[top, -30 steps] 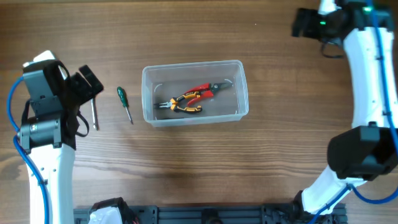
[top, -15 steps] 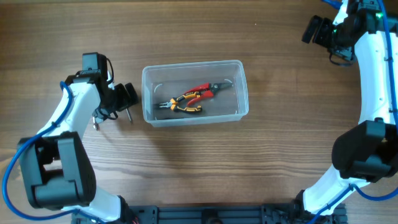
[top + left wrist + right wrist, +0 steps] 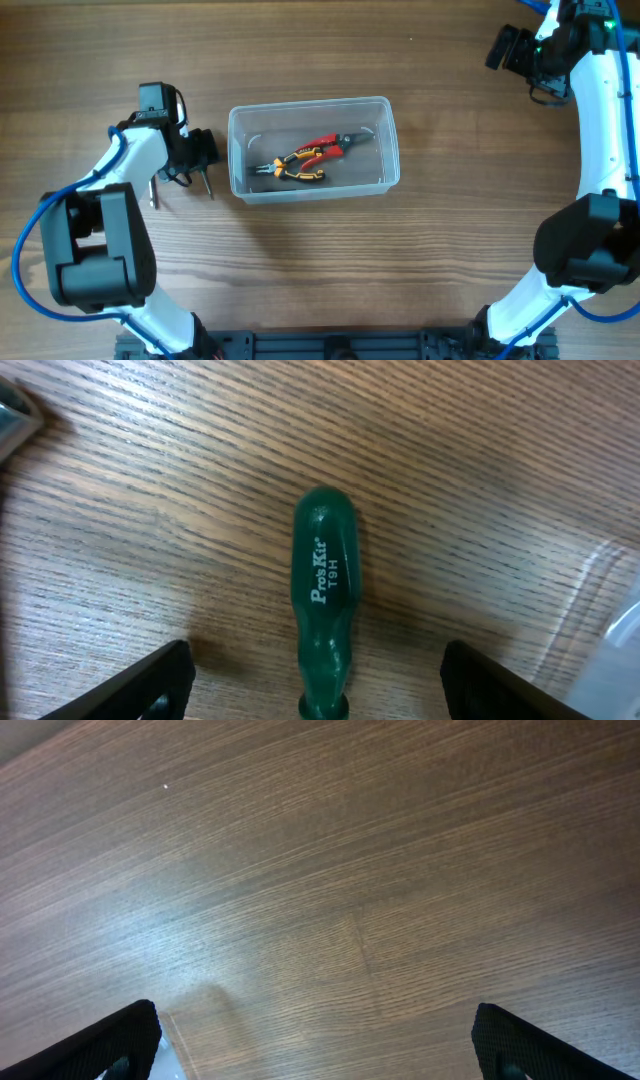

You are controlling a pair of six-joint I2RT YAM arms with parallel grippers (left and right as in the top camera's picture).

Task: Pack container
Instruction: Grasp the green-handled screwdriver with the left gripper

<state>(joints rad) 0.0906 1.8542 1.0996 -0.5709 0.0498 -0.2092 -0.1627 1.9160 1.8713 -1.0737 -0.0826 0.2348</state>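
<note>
Well, the clear plastic rectangular tub with rounded corners, the container (image 3: 310,103), sat near the middle of the brown wooden table (image 3: 320,270), lidless. Two tools lay inside it: a pair of red-handled pliers (image 3: 325,143) and, touching them, a pair of orange-and-black-handled pliers (image 3: 295,168).

Over on the left, the left gripper (image 3: 198,150) hung just beside the tub's left wall, low over a green plastic-handled screwdriver (image 3: 323,570). From the left wrist camera, its two black fingers (image 3: 155,680) stood wide apart, one on either side of the handle, neither touching it, so the pincer was spread and empty. The handle, with white lettering printed on it, lay flat on the wood. From overhead only the screwdriver's thin shaft poked out below the gripper. A slim grey metal tool (image 3: 153,192) lay on the table a little further left, beside the arm.

Far off at the top right corner, the right gripper (image 3: 505,47) hovered well apart from the tub. Its fingers (image 3: 115,1042) were also spread, with only bare wood between them.
</note>
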